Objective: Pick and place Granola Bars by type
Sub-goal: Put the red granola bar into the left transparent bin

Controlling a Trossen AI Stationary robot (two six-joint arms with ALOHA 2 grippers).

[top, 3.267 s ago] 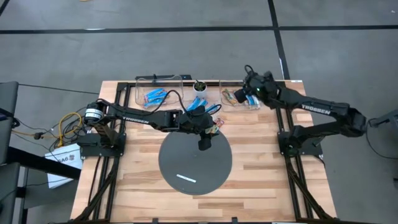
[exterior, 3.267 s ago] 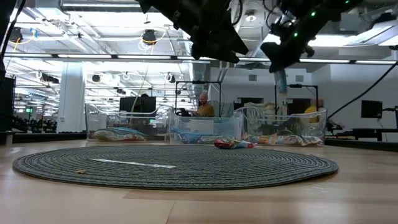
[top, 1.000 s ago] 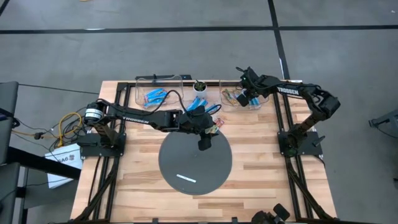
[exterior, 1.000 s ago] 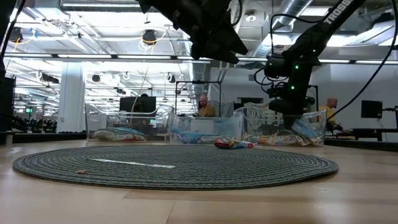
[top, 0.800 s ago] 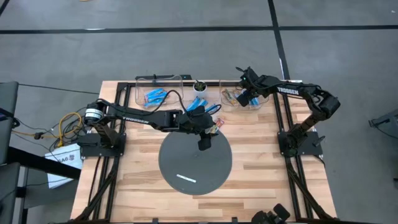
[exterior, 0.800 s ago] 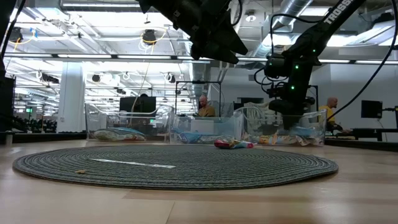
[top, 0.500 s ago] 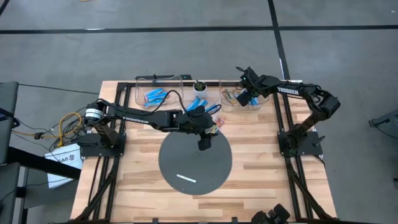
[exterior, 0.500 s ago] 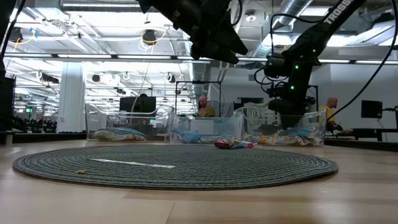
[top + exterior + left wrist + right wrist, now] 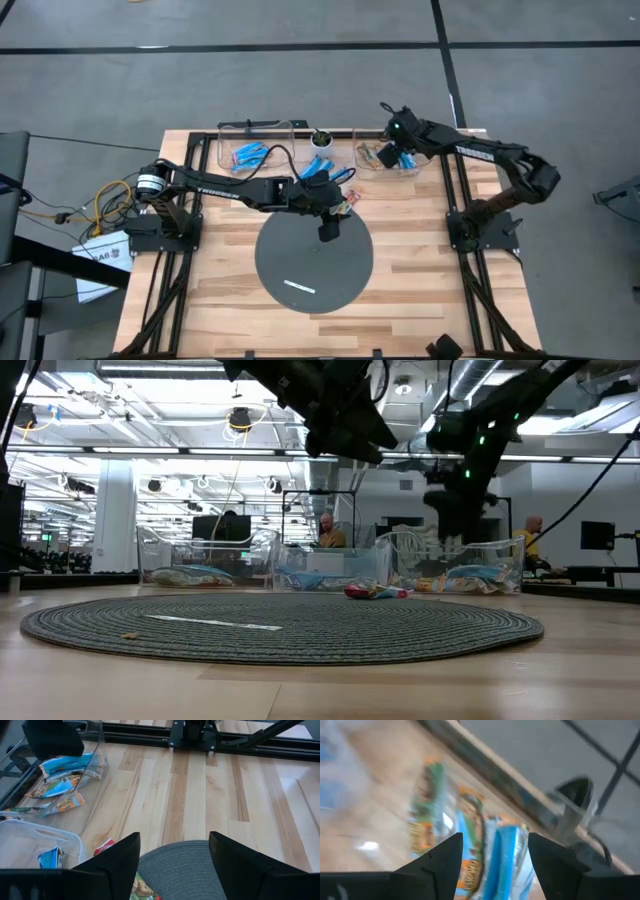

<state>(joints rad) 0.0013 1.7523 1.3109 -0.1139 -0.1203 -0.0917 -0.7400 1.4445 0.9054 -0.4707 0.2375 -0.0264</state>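
Observation:
Three clear bins stand along the far edge. The left bin (image 9: 252, 152) holds bright blue Granola Bars, and the middle bin (image 9: 322, 163) holds more blue ones. The right bin (image 9: 385, 158) holds tan bars (image 9: 424, 822) and a blue-and-white bar (image 9: 502, 852). My right gripper (image 9: 395, 140) hangs open above the right bin, touching nothing. My left gripper (image 9: 328, 228) hovers open over the far part of the round grey mat (image 9: 315, 265). A tan-and-red bar (image 9: 347, 205) lies at the mat's far edge, just beyond the left gripper (image 9: 172, 867).
A thin white strip (image 9: 300, 288) lies on the mat's near part. A small dark-topped cup (image 9: 321, 138) stands behind the middle bin. Black frame rails (image 9: 300, 130) run behind the bins. People (image 9: 326, 532) sit in the room beyond the table.
My right gripper has risen out of the right bin. The blue-and-white bar that slanted under it a second ago now lies flat in the bin.

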